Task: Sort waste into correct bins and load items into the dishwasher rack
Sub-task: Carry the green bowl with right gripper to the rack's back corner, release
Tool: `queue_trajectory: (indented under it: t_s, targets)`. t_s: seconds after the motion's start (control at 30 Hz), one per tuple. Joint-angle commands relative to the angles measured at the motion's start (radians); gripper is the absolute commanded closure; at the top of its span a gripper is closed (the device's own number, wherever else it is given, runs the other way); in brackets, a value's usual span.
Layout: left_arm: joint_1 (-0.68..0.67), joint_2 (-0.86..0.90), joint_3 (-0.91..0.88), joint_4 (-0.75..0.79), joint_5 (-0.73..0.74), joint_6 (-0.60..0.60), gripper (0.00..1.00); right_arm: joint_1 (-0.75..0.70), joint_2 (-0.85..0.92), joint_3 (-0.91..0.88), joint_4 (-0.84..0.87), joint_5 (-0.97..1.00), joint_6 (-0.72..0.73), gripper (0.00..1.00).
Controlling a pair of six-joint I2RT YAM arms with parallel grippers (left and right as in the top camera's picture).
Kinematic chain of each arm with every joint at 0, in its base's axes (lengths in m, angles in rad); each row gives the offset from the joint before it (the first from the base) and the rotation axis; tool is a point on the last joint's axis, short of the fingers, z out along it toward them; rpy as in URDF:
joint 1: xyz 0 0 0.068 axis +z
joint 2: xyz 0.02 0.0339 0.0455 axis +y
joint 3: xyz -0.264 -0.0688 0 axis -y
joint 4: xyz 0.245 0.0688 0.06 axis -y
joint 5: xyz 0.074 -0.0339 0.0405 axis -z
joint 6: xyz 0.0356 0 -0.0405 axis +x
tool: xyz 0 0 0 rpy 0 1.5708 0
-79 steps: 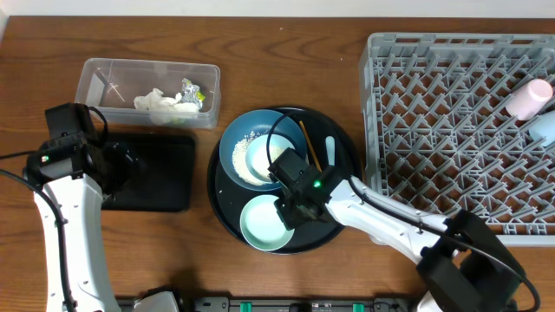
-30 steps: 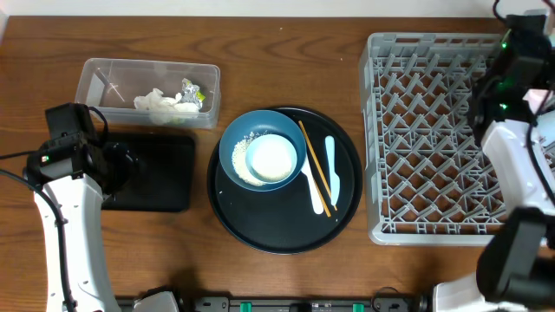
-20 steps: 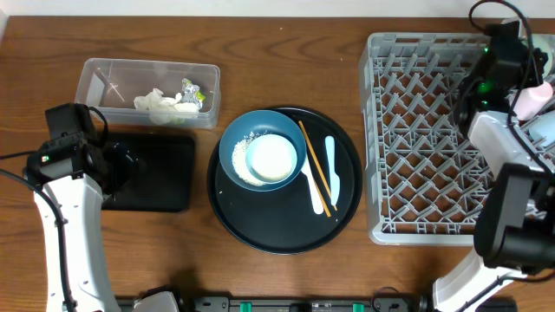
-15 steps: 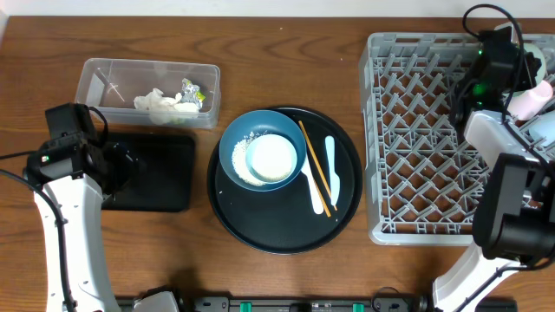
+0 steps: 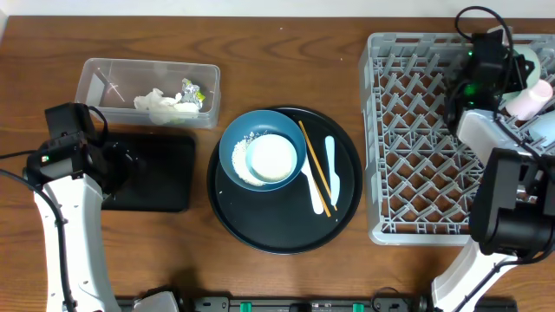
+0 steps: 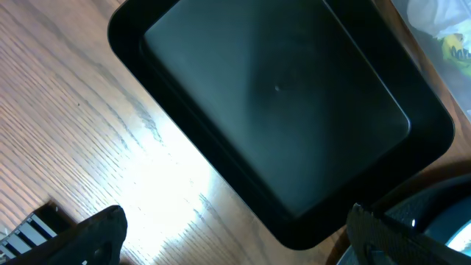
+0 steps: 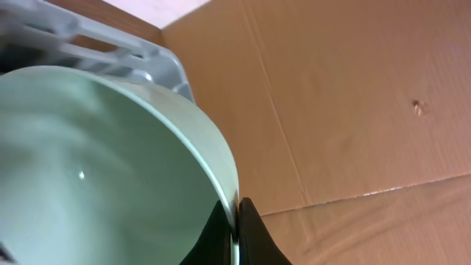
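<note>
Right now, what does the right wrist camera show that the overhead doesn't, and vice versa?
Right wrist only: the right gripper shut on the rim of the mint-green bowl, the bowl's inside, and cardboard behind. Overhead only: the dark-blue bowl with the white bowl in it, chopsticks and cutlery on the round tray, the clear tub, the black tray. Both: the dishwasher rack.
</note>
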Motion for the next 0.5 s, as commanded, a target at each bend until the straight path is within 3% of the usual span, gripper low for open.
queue_trajectory:
  t_s: [0.0,0.3,0.47]
  targets:
    - [0.004,0.006,0.000,-0.001,-0.012,-0.008,0.04,0.049,0.029,0.009,-0.030,-0.019,0.013,0.99]
    - [0.004,0.006,0.000,-0.001,-0.012,-0.008,0.04,0.107,0.029,0.009,-0.213,-0.019,0.175,0.83]
    - [0.004,0.006,0.000,-0.001,-0.012,-0.008,0.04,0.135,0.029,0.009,-0.224,0.024,0.188,0.37]
